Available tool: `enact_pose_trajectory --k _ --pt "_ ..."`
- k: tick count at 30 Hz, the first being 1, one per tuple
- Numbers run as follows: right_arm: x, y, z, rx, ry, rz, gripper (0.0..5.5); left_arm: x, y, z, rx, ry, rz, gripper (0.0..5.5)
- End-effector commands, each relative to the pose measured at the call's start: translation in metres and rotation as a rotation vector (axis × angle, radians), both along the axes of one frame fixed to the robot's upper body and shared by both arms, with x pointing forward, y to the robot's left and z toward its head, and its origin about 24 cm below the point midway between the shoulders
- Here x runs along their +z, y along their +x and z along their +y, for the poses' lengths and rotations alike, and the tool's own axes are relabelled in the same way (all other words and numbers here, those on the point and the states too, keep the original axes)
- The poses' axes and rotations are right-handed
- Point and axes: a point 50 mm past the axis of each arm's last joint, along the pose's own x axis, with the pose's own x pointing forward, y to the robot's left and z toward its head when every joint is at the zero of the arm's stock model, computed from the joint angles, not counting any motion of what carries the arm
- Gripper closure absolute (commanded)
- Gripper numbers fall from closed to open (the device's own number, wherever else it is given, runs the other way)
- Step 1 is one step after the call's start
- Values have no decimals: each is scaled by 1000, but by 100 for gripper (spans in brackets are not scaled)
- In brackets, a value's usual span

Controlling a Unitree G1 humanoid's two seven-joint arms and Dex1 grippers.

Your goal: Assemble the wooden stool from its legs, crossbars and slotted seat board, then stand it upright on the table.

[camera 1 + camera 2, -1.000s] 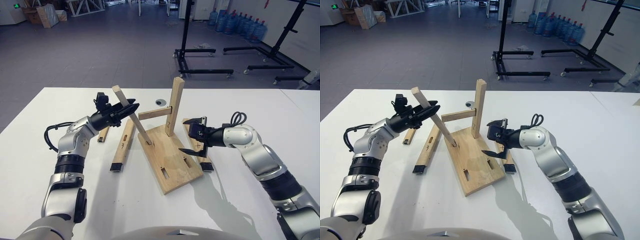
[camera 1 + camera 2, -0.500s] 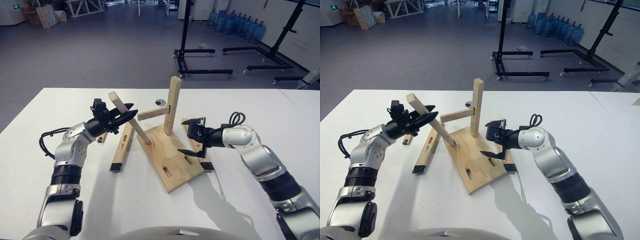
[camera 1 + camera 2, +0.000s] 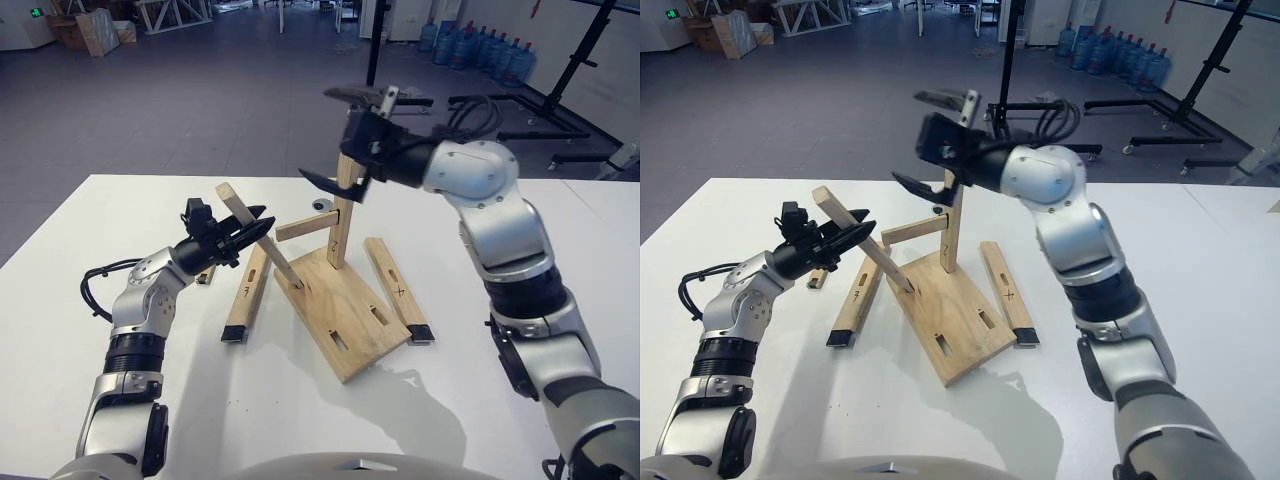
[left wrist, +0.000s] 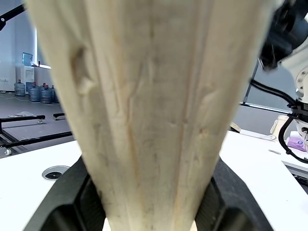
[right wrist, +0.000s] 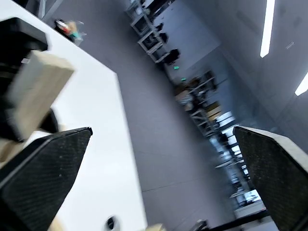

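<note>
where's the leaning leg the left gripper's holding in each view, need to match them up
Left eye view: tilted leg left of centre, in the left gripper, lower end at the seat board.
Right eye view: tilted leg likewise left of centre.
Left wrist view: tilted leg close up, down the middle.
Right wrist view: a pale wooden end, possibly it; cannot tell.
Shared landmark: round table hole.

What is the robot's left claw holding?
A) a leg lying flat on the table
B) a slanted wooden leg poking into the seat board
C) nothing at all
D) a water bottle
B: the left gripper is shut on the slanted wooden leg, whose lower end meets the seat board; the left wrist view shows the wood clamped between its fingers.
</note>
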Motion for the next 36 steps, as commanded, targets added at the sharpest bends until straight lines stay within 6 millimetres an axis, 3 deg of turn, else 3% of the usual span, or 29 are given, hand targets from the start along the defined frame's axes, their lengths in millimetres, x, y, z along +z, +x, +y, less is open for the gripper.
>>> enact_pose_trajectory --k 1,7,13,19,30,36 --pt "-12 9 12 -51 -78 -100 10 -13 1 -4 -31 51 99 348" --pt "-33 27 11 -129 -150 -121 10 -12 5 -8 -57 112 122 348" --pt "-44 29 9 -127 -171 -92 10 -13 5 -10 -78 120 143 348" --pt "-49 29 8 -125 -164 -73 10 -10 5 -10 -98 45 186 348" --pt "-52 30 10 -124 -156 -50 10 -18 7 -16 -84 218 116 348" --pt "-52 30 9 -125 -152 -45 10 -10 10 -12 -74 125 150 348"
